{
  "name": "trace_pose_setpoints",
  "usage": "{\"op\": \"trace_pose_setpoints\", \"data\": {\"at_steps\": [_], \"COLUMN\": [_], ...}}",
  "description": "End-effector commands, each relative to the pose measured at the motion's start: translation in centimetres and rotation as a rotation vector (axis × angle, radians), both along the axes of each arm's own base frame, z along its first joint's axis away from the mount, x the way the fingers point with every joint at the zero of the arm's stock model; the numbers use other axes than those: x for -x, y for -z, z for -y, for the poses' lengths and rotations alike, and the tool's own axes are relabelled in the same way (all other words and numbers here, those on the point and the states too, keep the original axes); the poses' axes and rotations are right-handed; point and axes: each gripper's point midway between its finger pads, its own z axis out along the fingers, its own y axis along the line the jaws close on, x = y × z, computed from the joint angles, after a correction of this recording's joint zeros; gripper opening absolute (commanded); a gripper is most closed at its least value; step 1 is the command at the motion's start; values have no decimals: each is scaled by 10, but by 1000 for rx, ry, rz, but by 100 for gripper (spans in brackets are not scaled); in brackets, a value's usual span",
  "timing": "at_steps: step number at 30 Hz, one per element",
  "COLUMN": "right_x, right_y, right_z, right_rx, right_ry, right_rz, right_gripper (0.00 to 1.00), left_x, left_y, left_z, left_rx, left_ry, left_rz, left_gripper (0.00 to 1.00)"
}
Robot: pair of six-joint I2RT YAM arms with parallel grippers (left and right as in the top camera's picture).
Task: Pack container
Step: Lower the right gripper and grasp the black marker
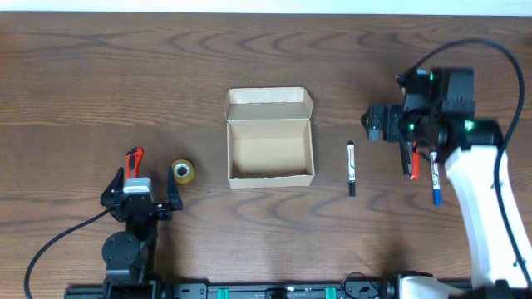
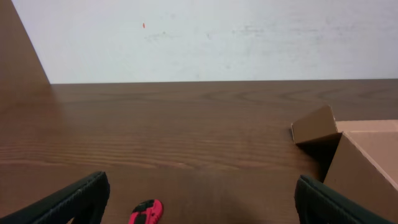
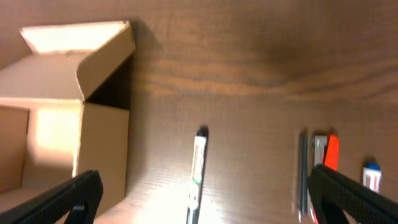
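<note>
container (image 1: 271,149): I have it at the middle of the table (image 1: 83,66), lid flap on its far side.
tape roll (image 1: 183,172): left of the container, near it.
cutter (image 1: 133,158): left of the container, past the tape roll.
first marker (image 1: 352,168): just right of the container.
stapler: farther right of the container.
second marker (image 1: 435,181): farthest right of the container, beside the stapler.

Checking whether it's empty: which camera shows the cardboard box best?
Overhead: the container shows whole, lid open, nothing inside. Left wrist catches only a flap and corner; right wrist shows just one end.
</note>
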Motion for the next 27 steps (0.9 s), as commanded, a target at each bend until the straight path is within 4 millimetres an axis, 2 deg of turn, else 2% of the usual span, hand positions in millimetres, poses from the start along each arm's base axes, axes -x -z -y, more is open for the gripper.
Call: {"op": "trace_pose_setpoints", "data": {"at_steps": [1, 13, 20, 27], "right_x": [-6, 41, 46, 45], "right_y": [-6, 47, 82, 118], "right_z": [-9, -20, -22, -20], "right_rx": [1, 107, 122, 139], "right_ry": [-38, 27, 62, 73], "right_rz": [-29, -355, -476, -526], "right_gripper": [99, 99, 99, 99], "left_x": [1, 1, 1, 1], "left_y": [18, 18, 18, 18], "left_z": [2, 2, 2, 2], "left_rx": [8, 8, 8, 7], "left_ry": [13, 13, 13, 13], "left_rz": [-57, -57, -57, -57], "left_gripper": [95, 95, 95, 95]}}
